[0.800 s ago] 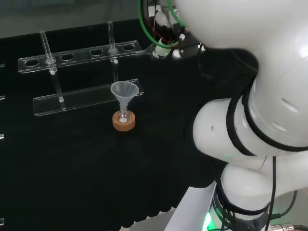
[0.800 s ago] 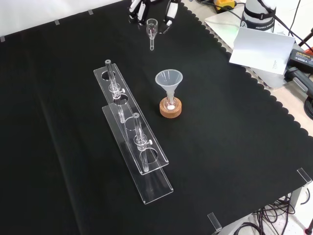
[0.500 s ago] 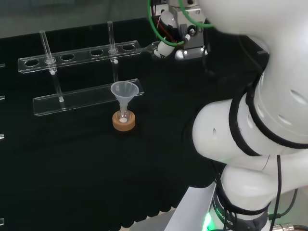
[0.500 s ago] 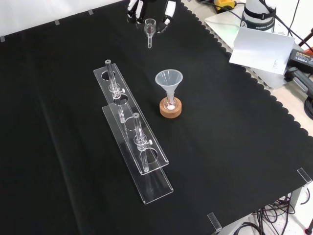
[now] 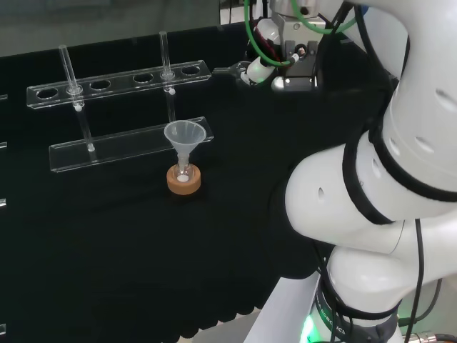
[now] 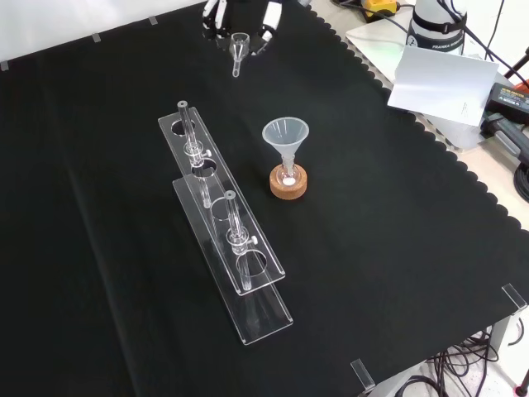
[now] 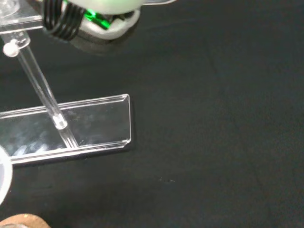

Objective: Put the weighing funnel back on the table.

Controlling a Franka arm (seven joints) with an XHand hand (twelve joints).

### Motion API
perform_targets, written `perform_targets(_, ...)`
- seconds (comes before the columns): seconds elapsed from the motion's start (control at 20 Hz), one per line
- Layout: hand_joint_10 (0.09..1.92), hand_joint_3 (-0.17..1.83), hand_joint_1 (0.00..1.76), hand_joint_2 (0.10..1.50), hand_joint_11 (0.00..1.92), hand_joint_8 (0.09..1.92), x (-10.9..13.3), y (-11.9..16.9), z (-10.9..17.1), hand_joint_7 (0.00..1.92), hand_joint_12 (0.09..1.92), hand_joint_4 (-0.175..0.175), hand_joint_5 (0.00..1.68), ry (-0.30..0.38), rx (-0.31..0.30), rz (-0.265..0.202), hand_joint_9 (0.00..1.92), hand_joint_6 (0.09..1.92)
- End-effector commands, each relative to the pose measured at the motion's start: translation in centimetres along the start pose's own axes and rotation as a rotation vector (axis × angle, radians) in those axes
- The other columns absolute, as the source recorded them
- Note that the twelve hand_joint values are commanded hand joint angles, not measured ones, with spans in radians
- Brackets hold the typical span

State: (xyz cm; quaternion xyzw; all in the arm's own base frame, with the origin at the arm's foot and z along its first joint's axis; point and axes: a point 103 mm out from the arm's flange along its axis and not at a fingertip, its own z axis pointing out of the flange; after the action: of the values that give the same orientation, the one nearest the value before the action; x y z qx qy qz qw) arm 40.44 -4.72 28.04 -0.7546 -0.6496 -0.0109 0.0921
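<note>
Clear weighing funnel [image 6: 239,43]; black cloth [image 6: 397,248]; tan cork ring [image 6: 282,189].

A brand label can be made out on the white robot base.

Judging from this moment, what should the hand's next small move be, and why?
Probably a short descent toward the bare cloth. In the front view the hand pinches the weighing funnel, stem sideways and seemingly above the cloth, well clear of the rack and the funnel, so nothing appears to block setting it down.
</note>
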Motion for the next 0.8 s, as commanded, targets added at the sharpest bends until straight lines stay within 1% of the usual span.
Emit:
perform_targets(0.05, 0.14, 0.45, 1.14, 0.73, 1.02, 0.71, -2.9, 3.5, 0.6, 0.62, 0.91, 0.175, 1.4, 0.06, -0.011, 0.007, 1.17, 0.36)
perform_targets(0.4, 0.14, 0.45, 1.14, 0.73, 1.02, 0.71, -5.8, 8.2, 2.4, 0.62, 0.91, 0.175, 1.4, 0.063, 0.028, -0.001, 1.17, 0.36)
perform_targets(0.8, 0.14, 0.45, 1.14, 0.73, 1.01, 0.71, -8.0, 12.7, 4.9, 0.61, 0.91, 0.175, 1.4, 0.086, 0.071, -0.008, 1.17, 0.36)
